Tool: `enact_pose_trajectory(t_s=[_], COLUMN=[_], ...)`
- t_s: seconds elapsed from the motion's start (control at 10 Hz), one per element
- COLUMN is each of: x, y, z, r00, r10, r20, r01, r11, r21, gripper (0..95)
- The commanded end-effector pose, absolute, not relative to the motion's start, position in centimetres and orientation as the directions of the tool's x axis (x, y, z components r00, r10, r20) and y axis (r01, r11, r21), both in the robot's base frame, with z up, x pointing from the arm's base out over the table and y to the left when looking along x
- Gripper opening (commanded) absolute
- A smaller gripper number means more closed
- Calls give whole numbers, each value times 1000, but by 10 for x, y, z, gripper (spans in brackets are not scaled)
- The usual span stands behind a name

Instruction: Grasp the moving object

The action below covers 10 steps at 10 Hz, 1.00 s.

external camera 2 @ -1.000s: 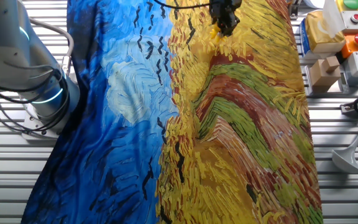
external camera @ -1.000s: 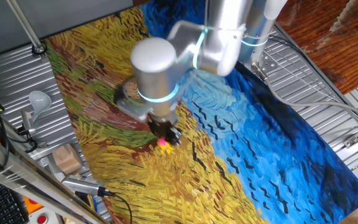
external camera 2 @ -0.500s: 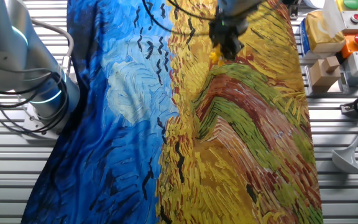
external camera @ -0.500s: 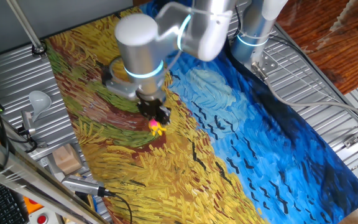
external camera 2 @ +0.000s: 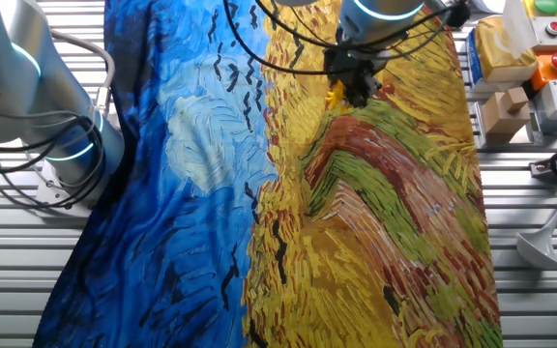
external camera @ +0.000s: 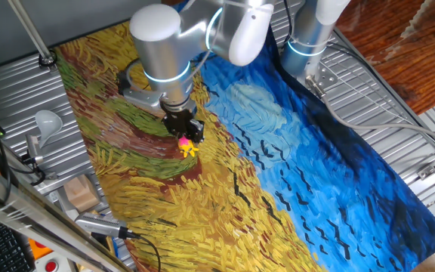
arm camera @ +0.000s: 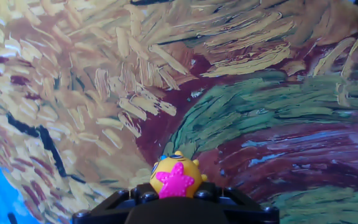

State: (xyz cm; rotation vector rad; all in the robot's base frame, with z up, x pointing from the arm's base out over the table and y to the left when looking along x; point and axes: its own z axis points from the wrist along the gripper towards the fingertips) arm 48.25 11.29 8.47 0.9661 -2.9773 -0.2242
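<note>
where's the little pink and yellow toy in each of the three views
One fixed view: the toy sits left of centre, just below the tool.
The other fixed view: only a yellow sliver of it shows near the top, right of centre, beside the dark tool.
Hand view: bottom centre, right at the tool's black edge.
Shared landmark: the dark red-brown painted band on the cloth, next to the toy in every view.

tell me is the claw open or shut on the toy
Shut on the toy. The toy sits right at the claw tip.
</note>
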Motion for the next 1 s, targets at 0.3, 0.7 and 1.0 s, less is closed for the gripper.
enact_pose_trajectory(t_s=[0.3,0.7,1.0], x=[506,515,515], y=[76,46,46], z=[72,51,48], r00=[-828,-793,-792], r10=[-559,-605,-605], r20=[-43,-76,-79], r01=[-561,-609,-610], r11=[822,790,790], r21=[99,68,65], gripper=[0,0,0])
